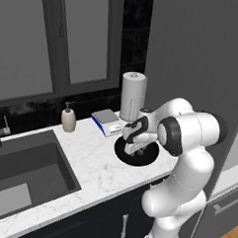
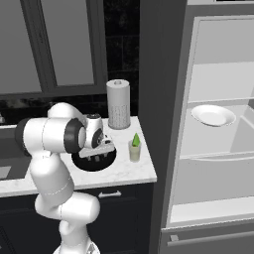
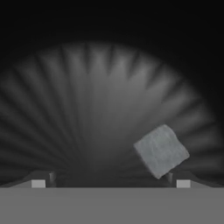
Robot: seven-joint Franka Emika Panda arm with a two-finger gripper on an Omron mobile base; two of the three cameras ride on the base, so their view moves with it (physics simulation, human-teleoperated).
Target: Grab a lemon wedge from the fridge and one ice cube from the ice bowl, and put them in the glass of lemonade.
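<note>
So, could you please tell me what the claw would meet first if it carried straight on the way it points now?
Probably the ribbed inside of the ice bowl. The open claw points into it, and the grey ice cube sits by one fingertip, though depth is unclear.

Ice bowl (image 1: 134, 156) half hidden behind pincer (image 1: 135, 150), sink (image 1: 19, 175) cut off at left

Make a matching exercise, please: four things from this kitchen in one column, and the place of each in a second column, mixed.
1. lemon wedge
2. ice cube
3. white plate
4. paper-towel roll

a. on a fridge shelf
b. in the glass of lemonade
c. at the back of the counter
d. in the ice bowl

Pairs: 1-b, 2-d, 3-a, 4-c
</note>
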